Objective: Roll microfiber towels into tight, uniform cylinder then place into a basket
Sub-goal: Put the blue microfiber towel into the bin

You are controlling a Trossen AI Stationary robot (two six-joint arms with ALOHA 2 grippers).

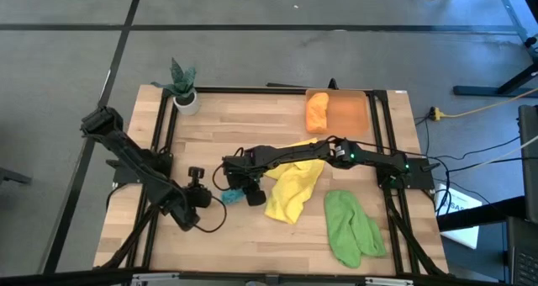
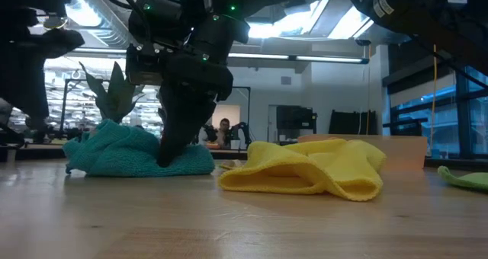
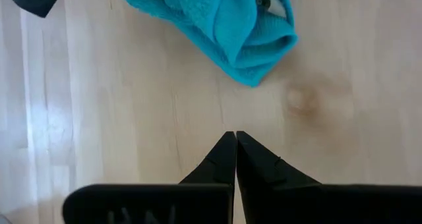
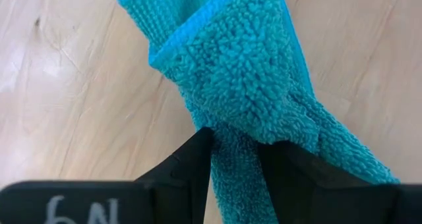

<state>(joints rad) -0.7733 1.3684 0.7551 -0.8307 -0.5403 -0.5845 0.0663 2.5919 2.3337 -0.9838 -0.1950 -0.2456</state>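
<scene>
- Right gripper point(image 4: 234, 155) is part open around a fold of the teal towel point(image 4: 257, 72) — bunched on the table point(image 1: 218, 147), left of the yellow towel point(image 1: 294, 185).
- Left gripper point(image 3: 235, 148) — fingers together, empty, just beside the teal towel.
- Basket point(image 1: 346, 113) at the table's far edge, an orange towel point(image 1: 316, 111) at its left end.

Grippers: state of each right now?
Left gripper: shut, empty, just short of the teal towel.
Right gripper: fingers part open around the teal towel.
</scene>
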